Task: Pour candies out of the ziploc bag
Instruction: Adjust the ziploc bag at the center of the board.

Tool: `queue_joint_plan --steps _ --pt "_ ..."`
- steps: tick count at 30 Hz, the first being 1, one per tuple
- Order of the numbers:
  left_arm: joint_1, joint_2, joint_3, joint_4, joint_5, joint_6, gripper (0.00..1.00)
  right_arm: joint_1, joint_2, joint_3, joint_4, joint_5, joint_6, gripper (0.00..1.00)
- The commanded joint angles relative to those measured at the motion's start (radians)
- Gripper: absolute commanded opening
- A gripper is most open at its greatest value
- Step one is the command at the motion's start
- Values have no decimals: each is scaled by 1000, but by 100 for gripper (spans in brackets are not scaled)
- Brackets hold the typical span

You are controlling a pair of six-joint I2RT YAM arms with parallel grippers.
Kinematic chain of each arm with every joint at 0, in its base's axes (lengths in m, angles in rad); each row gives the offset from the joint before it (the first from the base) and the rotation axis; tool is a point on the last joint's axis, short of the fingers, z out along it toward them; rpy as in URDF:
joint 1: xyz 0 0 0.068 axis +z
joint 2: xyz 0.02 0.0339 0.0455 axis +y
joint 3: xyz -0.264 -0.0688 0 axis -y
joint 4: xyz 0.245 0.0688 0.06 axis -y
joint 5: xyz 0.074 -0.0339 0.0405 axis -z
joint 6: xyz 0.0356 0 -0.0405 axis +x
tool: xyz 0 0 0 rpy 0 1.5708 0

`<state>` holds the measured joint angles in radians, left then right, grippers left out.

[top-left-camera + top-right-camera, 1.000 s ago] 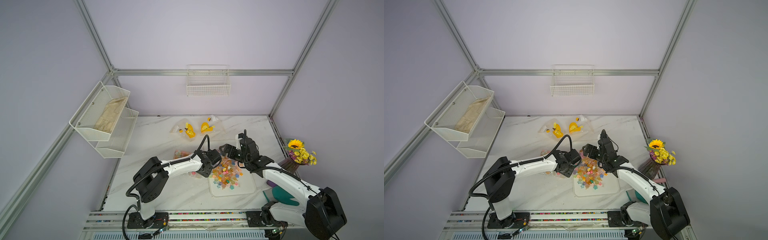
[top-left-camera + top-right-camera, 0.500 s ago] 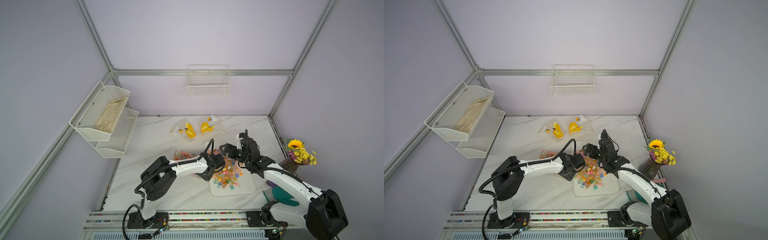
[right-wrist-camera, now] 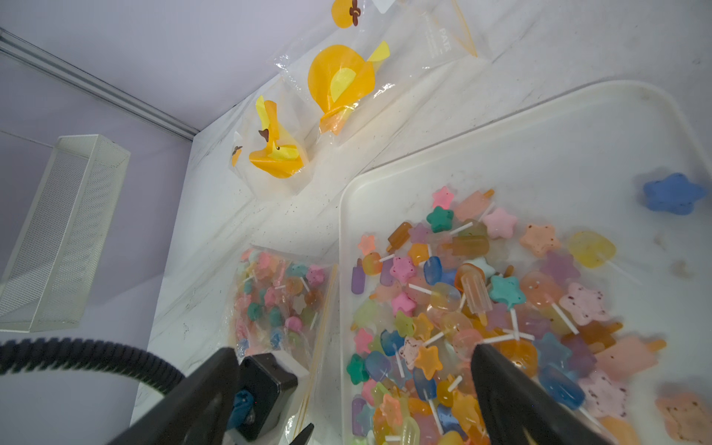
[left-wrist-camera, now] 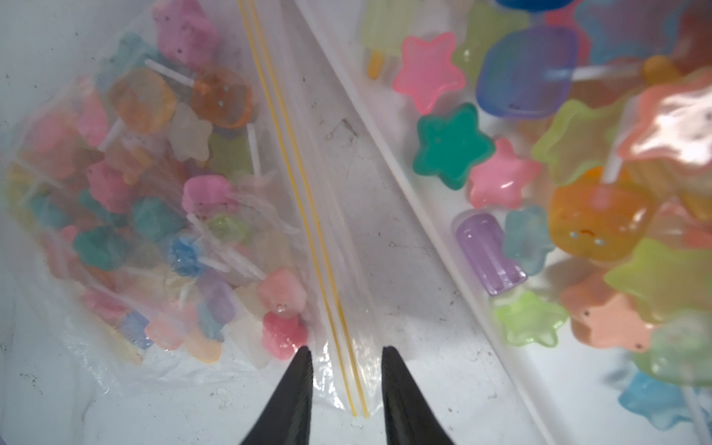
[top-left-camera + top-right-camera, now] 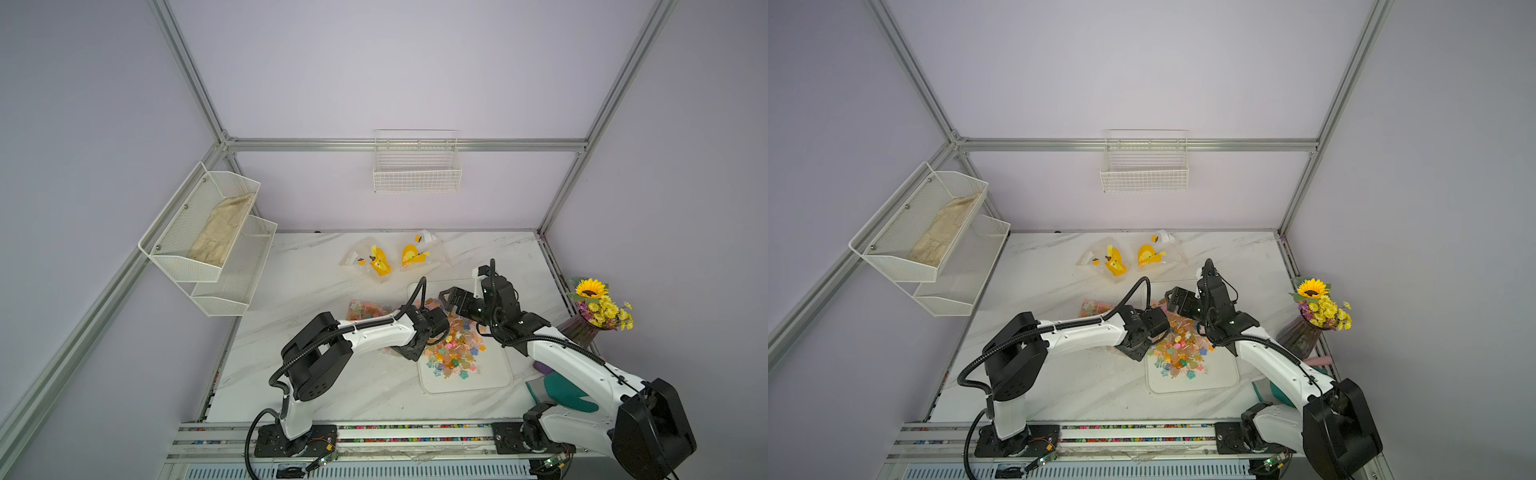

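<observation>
Left wrist view, from the bag [image 4: 254, 181] across: flat on the table [image 5: 316, 282], packed with candies [image 4: 142, 100] under crinkled film. Next, the yellow zip [image 4: 304, 215], straddled by the left claw [image 4: 345, 348], jaws narrowly spread, not yet pinching. Then the tray [image 4: 414, 208] rim, just beside the bag, and past it a loose pile [image 4: 601, 215] of candies already out. Last, in the right wrist view, the right claw [image 3: 352, 348]: spread wide above that pile, holding nothing. Probably light, limp and slick as film, so apt to slip or fold in a pinch; hard and rattly inside, sticks prone to snag. Stiffest hold likely at the zip; for tipping out, better a bottom corner, mouth turned toward the tray.
</observation>
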<state>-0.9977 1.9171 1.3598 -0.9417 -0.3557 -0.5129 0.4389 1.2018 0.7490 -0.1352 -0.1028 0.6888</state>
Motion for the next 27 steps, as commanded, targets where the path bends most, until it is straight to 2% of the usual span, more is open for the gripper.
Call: queue_joint_plan --steps 1,7,12,15,27 --pt "-1 -7 45 -8 -24 -10 29 -3 -12 -9 -5 5 -11 97" --pt "-1 -2 52 -12 -26 -13 27 -4 -13 -10 -6 5 -11 97" --pt "-2 3 82 -12 -10 -25 40 -4 -10 -10 -4 4 -13 97" --pt "-4 14 97 -14 -2 -24 43 -4 -13 -9 -6 4 -14 97" --pt "-7 38 90 -32 -15 -22 39 -6 -21 -7 -7 6 -18 97"
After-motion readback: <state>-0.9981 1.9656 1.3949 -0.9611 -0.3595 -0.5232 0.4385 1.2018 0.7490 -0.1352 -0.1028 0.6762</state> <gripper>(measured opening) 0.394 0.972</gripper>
